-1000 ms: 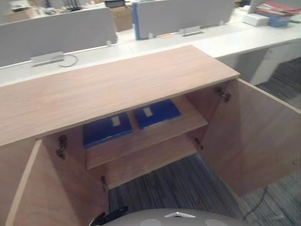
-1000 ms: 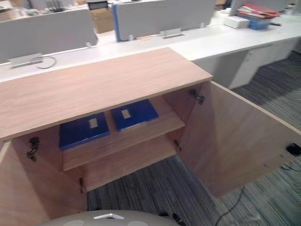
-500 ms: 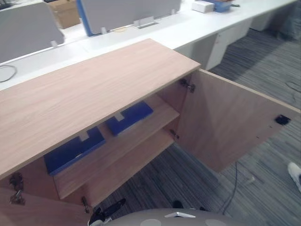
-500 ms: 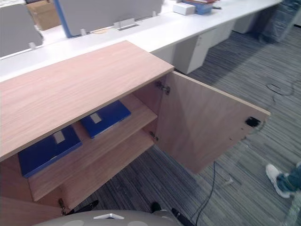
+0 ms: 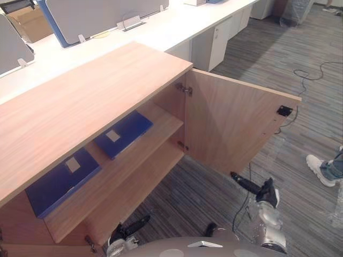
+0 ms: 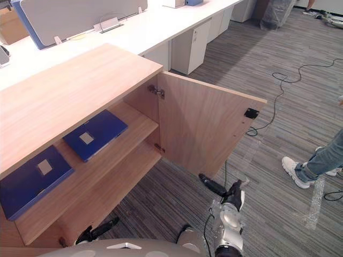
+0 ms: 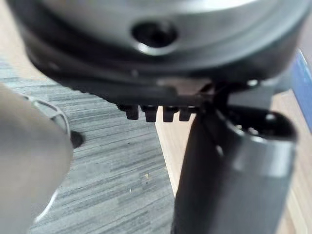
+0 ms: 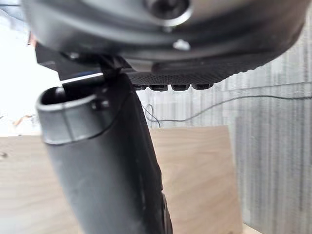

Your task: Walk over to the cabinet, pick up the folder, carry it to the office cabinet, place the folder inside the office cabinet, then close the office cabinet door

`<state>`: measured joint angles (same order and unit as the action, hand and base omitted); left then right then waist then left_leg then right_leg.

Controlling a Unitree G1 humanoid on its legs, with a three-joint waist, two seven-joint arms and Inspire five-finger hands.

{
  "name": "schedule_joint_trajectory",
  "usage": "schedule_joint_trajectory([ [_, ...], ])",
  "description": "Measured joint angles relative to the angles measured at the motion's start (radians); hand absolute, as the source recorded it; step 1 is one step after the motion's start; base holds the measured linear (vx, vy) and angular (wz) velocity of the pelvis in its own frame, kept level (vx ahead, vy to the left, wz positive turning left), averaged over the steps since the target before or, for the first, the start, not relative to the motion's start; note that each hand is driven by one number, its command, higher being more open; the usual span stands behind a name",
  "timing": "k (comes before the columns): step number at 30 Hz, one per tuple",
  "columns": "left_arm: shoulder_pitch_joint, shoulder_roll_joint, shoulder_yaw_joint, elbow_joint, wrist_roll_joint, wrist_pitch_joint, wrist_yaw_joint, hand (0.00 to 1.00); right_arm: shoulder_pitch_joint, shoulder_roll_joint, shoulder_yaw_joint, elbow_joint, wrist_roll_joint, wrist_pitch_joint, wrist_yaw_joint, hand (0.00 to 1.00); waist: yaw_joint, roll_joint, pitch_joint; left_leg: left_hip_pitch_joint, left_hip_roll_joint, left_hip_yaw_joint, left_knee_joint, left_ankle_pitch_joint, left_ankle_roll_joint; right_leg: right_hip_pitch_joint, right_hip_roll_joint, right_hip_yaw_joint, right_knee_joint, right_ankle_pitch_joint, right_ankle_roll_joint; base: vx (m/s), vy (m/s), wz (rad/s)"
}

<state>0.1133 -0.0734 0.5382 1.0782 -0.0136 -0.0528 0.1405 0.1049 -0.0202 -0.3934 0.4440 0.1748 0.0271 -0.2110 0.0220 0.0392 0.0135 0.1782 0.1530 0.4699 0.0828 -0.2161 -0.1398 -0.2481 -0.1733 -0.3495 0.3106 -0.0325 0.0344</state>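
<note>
1. Folder (image 5: 124, 133), blue, is seen lying flat on the upper shelf (image 5: 140, 156) inside the office cabinet (image 5: 80, 101). A second folder (image 5: 61, 179) lies just beside it toward the robot's left, and neither is touched by a hand.
2. Against the picture of half a second ago, the whole scene is shifted. The head view is swung toward the robot's right, so the change is read as camera motion; both folders keep their places on the shelf.
3. The right hand (image 5: 256, 188) is now brought into view, low over the carpet (image 5: 300, 48) and near the open door (image 5: 236, 126) without touching it. Its fingers are stretched out and nothing is held.
4. The left hand (image 5: 128, 229) is seen low by the cabinet's bottom edge, fingers likewise straight and empty.
5. The placing is judged done, and closing the door is taken as the step in hand. The door stands swung wide.
6. The cabinet's left end is cut off, so a left door cannot be checked.
7. The folders' rear edges are covered by the cabinet top.
8. A person's shoe (image 5: 320, 168) is cut by the right edge.
</note>
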Motion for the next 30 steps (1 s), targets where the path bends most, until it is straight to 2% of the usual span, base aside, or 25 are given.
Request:
schedule_joint_trajectory([
  [2, 0.008, 0.014, -0.004, 0.002, -0.029, 0.000, 0.000, 1.00, 0.000, -0.018, -0.012, 0.000, 0.014, 0.000, 0.004, 1.00, 0.000, 0.008, -0.018, -0.035, 0.028, -0.037, -0.021, 0.022, -0.011, 0.018, 0.044, -0.022, -0.089, 0.042, -0.008, 0.08, -0.114, 0.26],
  [5, 0.009, 0.032, -0.046, 0.003, -0.027, 0.001, -0.004, 1.00, -0.003, -0.035, -0.021, 0.001, 0.039, 0.000, 0.027, 1.00, 0.001, 0.007, -0.026, -0.059, 0.049, -0.071, -0.036, 0.036, -0.024, 0.029, 0.078, -0.030, -0.146, 0.063, -0.017, 0.07, -0.067, 0.23],
  [10, 0.011, 0.065, -0.211, 0.002, -0.014, -0.001, -0.035, 1.00, -0.087, -0.109, -0.007, 0.002, 0.054, -0.016, 0.055, 1.00, 0.002, 0.026, -0.040, -0.069, 0.068, -0.178, -0.052, 0.038, -0.027, 0.062, 0.119, -0.034, -0.233, 0.098, -0.027, 0.05, -0.007, 0.05],
  [13, 0.012, 0.085, -0.273, 0.000, -0.008, -0.007, -0.043, 1.00, -0.155, -0.156, -0.004, 0.002, 0.085, -0.030, 0.054, 1.00, 0.000, 0.026, -0.040, -0.084, 0.062, -0.201, -0.048, 0.037, -0.027, 0.080, 0.119, -0.036, -0.280, 0.125, -0.020, 0.00, 0.061, 0.14],
  [18, 0.025, 0.123, -0.305, 0.001, 0.026, -0.009, -0.044, 1.00, -0.246, -0.261, 0.040, 0.042, 0.152, -0.034, 0.063, 1.00, 0.001, 0.025, -0.039, -0.103, 0.053, -0.227, -0.028, 0.032, -0.025, 0.105, 0.118, -0.042, -0.334, 0.156, -0.017, -0.01, 0.046, 0.12],
  [24, 0.056, 0.130, -0.339, 0.005, 0.025, -0.011, -0.047, 1.00, -0.332, -0.376, 0.087, 0.138, 0.208, -0.034, 0.067, 1.00, -0.004, 0.048, -0.026, -0.132, 0.033, -0.259, -0.005, 0.027, -0.017, 0.115, 0.104, -0.053, -0.373, 0.189, -0.014, -0.02, 0.054, 0.08],
  [30, 0.084, 0.130, -0.337, 0.011, 0.025, -0.011, -0.048, 1.00, -0.444, -0.481, 0.121, 0.194, 0.235, -0.035, 0.063, 1.00, -0.014, 0.084, 0.006, -0.140, 0.030, -0.281, 0.018, 0.024, -0.014, 0.128, 0.097, -0.059, -0.388, 0.200, -0.012, -0.04, 0.055, 0.05],
])
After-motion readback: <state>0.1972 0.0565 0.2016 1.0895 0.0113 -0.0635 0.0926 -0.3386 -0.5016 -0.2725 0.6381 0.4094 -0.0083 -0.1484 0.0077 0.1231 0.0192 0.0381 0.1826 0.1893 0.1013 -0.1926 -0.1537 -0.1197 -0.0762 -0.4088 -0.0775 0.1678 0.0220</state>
